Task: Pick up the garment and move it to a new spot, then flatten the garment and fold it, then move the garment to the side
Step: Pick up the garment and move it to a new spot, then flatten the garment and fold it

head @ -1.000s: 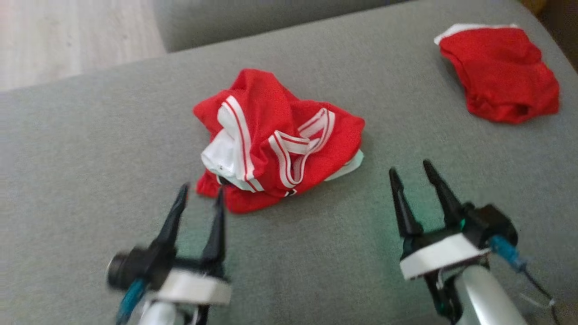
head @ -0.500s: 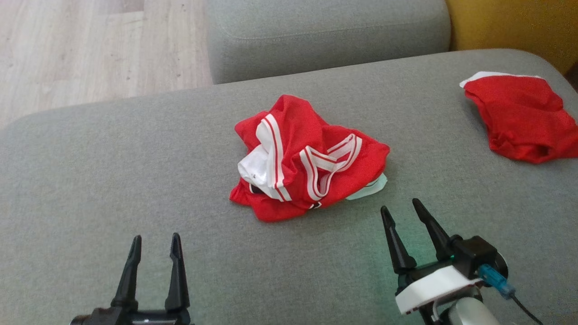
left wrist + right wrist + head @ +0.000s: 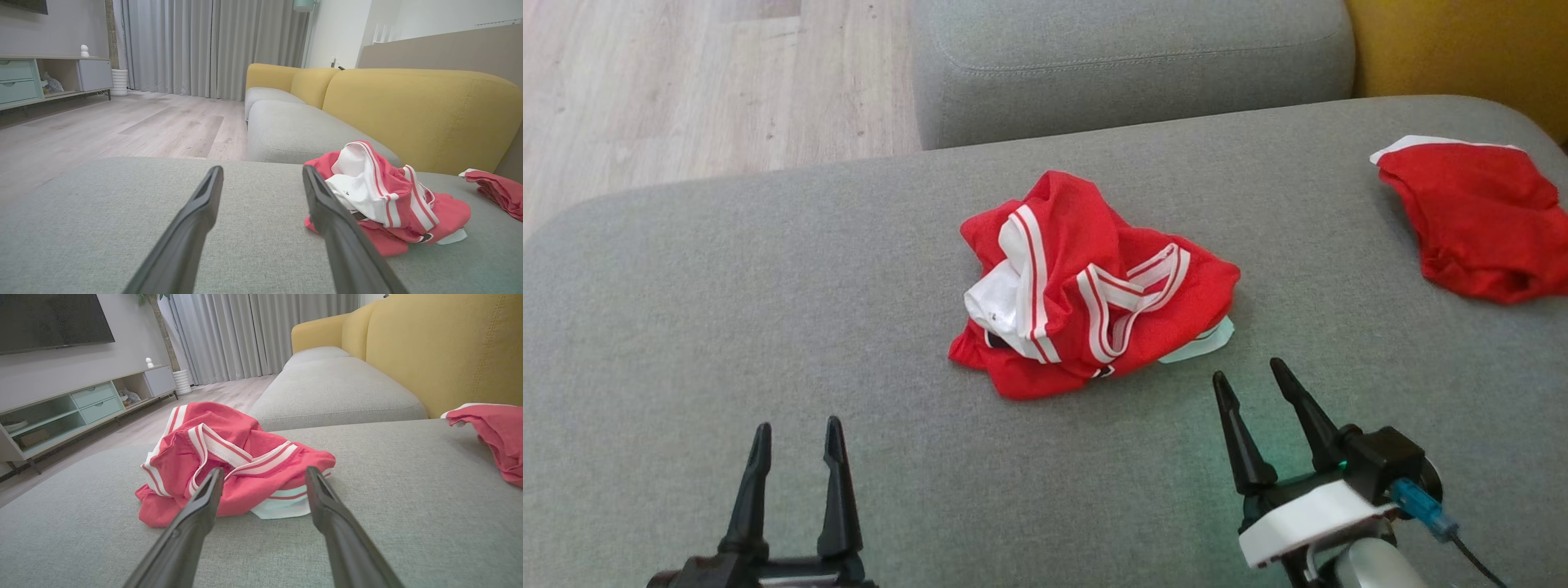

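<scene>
Garment: red with white stripes, crumpled in heap at centre of grey sofa seat.
My left gripper: fingers spread, nothing between them; low over seat, well apart from garment.
My right gripper: fingers spread, empty; tips near garment's near-right edge, not touching.
Second red cloth: far right of seat, apart from heap.

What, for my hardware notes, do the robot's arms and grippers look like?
Both the left gripper and right gripper have two long, tapering black fingers on a black base. Behind the right one sit a white collar, a silvery forearm and a blue connector with a dark cable.
</scene>
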Available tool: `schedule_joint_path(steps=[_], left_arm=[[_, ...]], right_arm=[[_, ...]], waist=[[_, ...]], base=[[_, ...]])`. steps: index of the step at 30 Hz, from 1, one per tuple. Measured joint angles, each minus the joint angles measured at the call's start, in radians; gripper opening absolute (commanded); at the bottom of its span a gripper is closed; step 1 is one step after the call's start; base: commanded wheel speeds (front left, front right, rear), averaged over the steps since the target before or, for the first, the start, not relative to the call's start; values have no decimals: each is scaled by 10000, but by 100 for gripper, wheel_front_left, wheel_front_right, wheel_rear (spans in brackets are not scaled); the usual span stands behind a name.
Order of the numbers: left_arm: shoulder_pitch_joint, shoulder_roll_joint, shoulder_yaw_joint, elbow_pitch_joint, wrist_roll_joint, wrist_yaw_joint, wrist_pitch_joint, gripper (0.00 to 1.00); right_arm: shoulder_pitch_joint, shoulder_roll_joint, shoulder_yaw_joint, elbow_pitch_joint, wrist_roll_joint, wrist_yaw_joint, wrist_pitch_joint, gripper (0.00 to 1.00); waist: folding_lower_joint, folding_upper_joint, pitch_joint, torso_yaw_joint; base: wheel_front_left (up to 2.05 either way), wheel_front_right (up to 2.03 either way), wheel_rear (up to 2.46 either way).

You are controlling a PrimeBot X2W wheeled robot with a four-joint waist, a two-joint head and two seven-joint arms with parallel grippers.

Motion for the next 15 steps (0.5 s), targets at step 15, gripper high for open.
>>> schedule_joint_path(steps=[15], left_arm=[[0,-2,4,146,2,-2,0,100]], right_arm=[[0,2,4,-10,59,0,0,100]], waist=[[0,0,-4,5]], base=[[0,0,0]])
